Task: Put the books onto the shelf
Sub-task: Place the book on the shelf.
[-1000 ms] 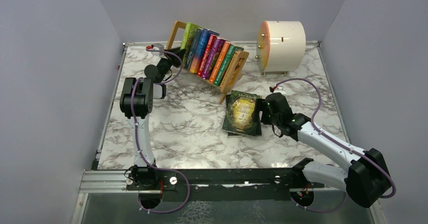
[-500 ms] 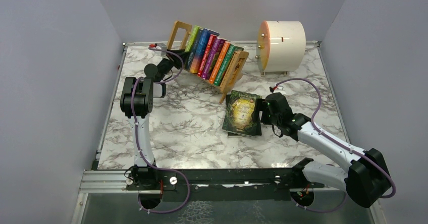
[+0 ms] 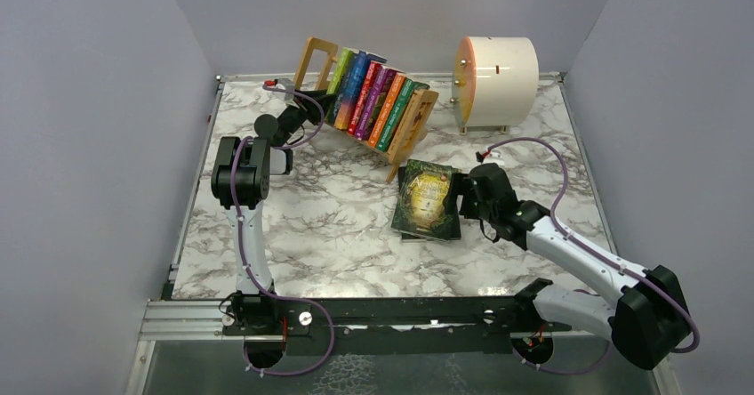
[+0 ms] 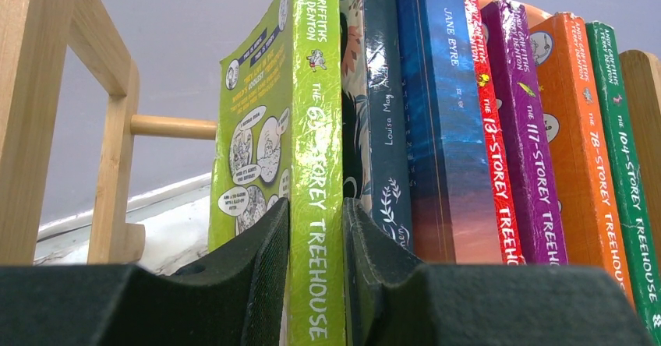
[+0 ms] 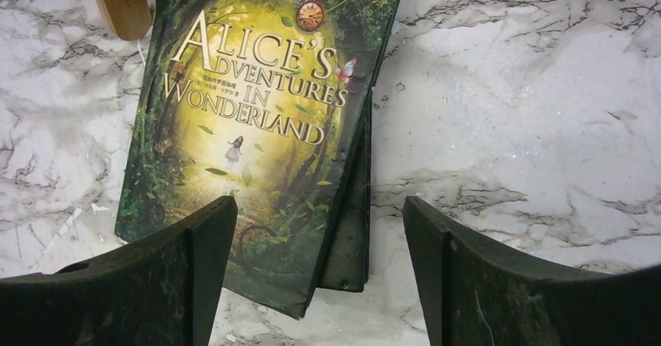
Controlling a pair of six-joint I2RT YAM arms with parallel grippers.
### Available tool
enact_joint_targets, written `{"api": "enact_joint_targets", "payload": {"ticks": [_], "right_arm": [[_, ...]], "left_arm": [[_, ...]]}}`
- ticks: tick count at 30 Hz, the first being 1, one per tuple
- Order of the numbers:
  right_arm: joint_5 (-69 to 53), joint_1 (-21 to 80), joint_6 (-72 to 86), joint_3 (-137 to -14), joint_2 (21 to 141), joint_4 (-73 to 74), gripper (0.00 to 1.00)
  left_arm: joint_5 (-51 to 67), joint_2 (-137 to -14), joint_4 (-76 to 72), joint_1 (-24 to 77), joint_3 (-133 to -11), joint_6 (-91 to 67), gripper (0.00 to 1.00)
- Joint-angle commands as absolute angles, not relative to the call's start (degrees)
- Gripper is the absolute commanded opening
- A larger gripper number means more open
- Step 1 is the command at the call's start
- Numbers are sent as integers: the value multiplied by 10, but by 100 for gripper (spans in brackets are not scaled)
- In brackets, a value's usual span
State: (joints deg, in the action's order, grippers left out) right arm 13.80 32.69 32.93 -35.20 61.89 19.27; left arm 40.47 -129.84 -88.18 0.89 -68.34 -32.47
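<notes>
The light-wood shelf (image 3: 418,119) stands at the back of the table and holds several books leaning in a row. My left gripper (image 3: 322,106) is shut on the lime-green book (image 4: 316,167) at the row's left end, one pad on each cover, with the gripper (image 4: 316,237) low on its spine. That book (image 3: 339,68) stands against a dark teal one (image 4: 382,128). Two dark green books (image 3: 428,199) lie stacked flat on the table. The top one is Alice's Adventures in Wonderland (image 5: 257,104). My right gripper (image 5: 319,206) hovers open over the stack's near right corner, touching nothing.
A cream drum (image 3: 496,70) stands at the back right beside the shelf. One wooden foot of the shelf (image 5: 121,3) rests just beyond the flat stack. The shelf's left end frame (image 4: 47,112) rises close beside the held book. Grey walls enclose the marble table (image 3: 329,226).
The lime-green book has tipped right, closing against the row, and my left gripper followed it. The right arm has hardly moved.
</notes>
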Motion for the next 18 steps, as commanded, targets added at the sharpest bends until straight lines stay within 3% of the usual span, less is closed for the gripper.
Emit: {"api": "enact_joint_targets", "payload": {"ticks": [1,11,18], "right_arm": [[129,327,332,-354,606,174,77],[127,327,331,-351,602,171,77],[123,327,331,-351,602,169,77]], "left_arm": [[475,-1286,-1024,13,-663,-337,0],[495,-1281,-1024,13,-657,-348,0],[480,-1269,-1024,13,-640,-349,27]]}}
